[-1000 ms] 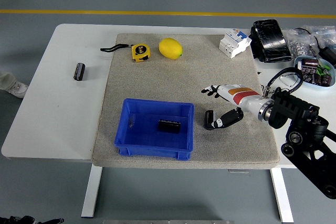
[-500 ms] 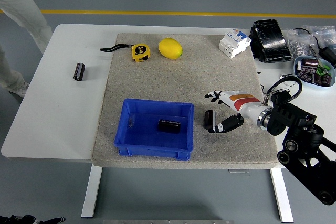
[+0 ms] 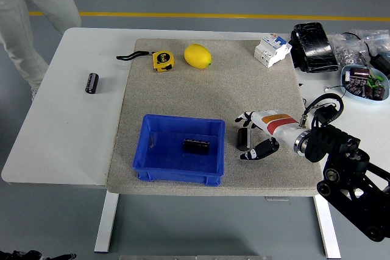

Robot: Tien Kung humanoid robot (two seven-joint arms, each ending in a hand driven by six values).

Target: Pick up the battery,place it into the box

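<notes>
Black and cylindrical, the battery [image 3: 244,137] lies on its side on the grey mat [image 3: 183,89] just right of the blue box [image 3: 146,156], between the fingers of the right hand [image 3: 251,136]. White fingers with black tips [image 3: 246,115] curve over its top and far side, while the thumb [image 3: 259,150] reaches in below it on the near side; the hand is still open around the battery, not yet closed on it. A white forearm shell with an orange band leads back from the hand to the black arm that enters from the lower right corner.

Inside the blue box a dark rectangular block [image 3: 197,146] lies near the middle of the floor. The box sits close to the mat's near edge.

Farther back on the mat are a yellow tape measure [image 3: 162,60] with a black strap, a lemon [image 3: 198,56] beside it, and a white circuit breaker [image 3: 272,49] near the far right corner. On the bare white tabletop [image 3: 61,138] left of the mat lies a second black cylinder [image 3: 92,82]. To the right of the mat are a black pouch [image 3: 312,47] and a bowl of small parts [image 3: 364,83].

A person in light trousers [image 3: 30,16] stands at the far left corner of the tabletop.
</notes>
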